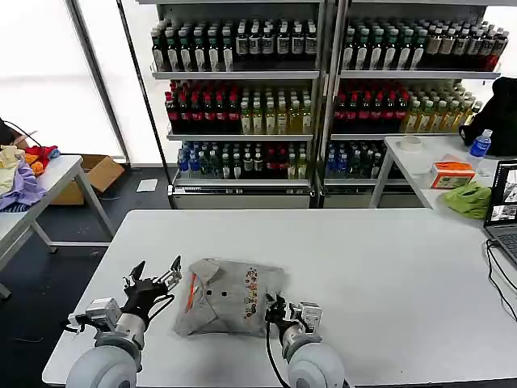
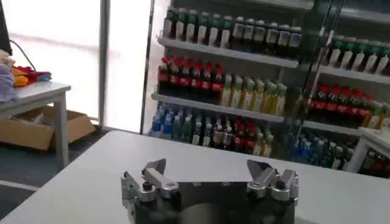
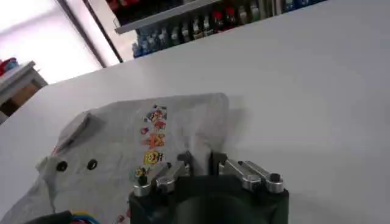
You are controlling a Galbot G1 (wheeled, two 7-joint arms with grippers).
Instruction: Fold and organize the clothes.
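Note:
A grey shirt (image 1: 229, 297) lies folded on the white table (image 1: 371, 275) near its front edge, collar and orange-edged placket toward my left and a small multicoloured print (image 3: 153, 131) on top. My right gripper (image 1: 271, 307) is at the shirt's front right edge. In the right wrist view, the right gripper (image 3: 201, 158) has its fingers drawn close together with grey fabric between them. My left gripper (image 1: 157, 267) hovers just left of the collar with its fingers spread wide. In the left wrist view, the left gripper (image 2: 210, 167) has only bare table between its fingers.
Shelves of drink bottles (image 1: 250, 97) stand behind the table. At the right edge are a laptop (image 1: 505, 202) with a cable, and a side table with a lime-green cloth (image 1: 468, 199). A table with coloured garments (image 1: 20, 178) and a cardboard box (image 1: 97, 174) sit at left.

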